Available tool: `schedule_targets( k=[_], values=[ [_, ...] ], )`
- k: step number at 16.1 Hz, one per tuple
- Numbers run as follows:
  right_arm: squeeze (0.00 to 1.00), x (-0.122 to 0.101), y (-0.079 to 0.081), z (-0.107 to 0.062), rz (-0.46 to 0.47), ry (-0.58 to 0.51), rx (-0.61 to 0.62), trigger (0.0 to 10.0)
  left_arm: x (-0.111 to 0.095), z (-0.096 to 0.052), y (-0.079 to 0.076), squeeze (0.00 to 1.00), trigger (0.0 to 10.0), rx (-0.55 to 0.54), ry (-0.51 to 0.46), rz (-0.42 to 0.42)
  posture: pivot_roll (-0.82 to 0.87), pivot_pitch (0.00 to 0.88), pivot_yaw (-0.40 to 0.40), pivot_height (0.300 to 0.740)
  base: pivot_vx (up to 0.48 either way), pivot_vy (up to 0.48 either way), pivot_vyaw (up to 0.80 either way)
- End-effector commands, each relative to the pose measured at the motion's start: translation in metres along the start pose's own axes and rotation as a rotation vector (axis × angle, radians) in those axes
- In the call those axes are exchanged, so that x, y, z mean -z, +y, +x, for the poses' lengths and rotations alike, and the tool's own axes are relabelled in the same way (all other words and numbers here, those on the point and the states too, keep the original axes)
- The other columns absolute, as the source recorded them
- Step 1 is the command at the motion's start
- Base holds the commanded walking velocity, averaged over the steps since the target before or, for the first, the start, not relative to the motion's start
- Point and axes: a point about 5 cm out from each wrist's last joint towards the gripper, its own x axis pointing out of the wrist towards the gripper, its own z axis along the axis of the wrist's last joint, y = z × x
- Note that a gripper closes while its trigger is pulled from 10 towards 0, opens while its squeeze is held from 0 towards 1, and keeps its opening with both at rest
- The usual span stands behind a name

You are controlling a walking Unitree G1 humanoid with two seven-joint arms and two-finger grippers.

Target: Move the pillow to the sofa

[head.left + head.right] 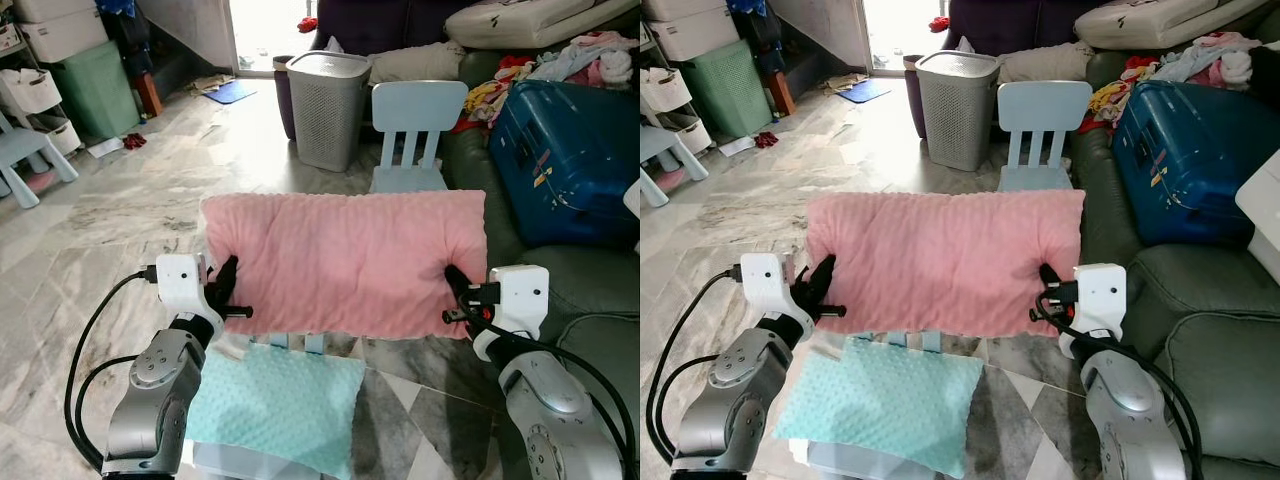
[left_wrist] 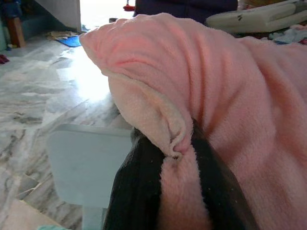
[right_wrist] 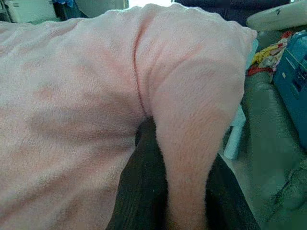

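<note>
Over a marble floor point(image 1: 120, 220), the left gripper point(image 1: 226, 290) and right gripper point(image 1: 455, 295) pinch a fuzzy, rectangular pink pillow point(image 1: 345, 262) by its opposite ends.

Grey-veined marble floor tiles point(image 1: 120, 215) spread ahead of me, glaring white near a bright doorway point(image 1: 268, 30). A grey perforated plastic laundry basket point(image 1: 327, 108) stands beside a pale blue child's chair point(image 1: 414, 135). To my right — a blue hard-shell suitcase point(image 1: 568, 165) amid scattered clothes; to my left, a green bin point(image 1: 98, 90).
</note>
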Motion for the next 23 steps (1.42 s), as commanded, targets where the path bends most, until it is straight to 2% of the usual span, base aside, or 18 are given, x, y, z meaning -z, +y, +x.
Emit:
schedule_targets(
  k=[1,23],
  values=[
    [0.0,-0.0088,0.001,-0.0011,-0.005,-0.034,0.004,10.0,-0.0088,0.0006,-0.0029,0.0,10.0,0.017,-0.027,0.014,-0.19,0.0,0.033,0.74,0.0,0.0,0.0],
    [0.0,-0.0094,-0.0007,-0.0004,-0.005,-0.036,0.013,10.0,-0.0052,0.0007,-0.0079,0.0,10.0,0.047,-0.015,0.01,-0.2,0.0,0.031,0.74,0.0,0.0,0.0]
  ],
)
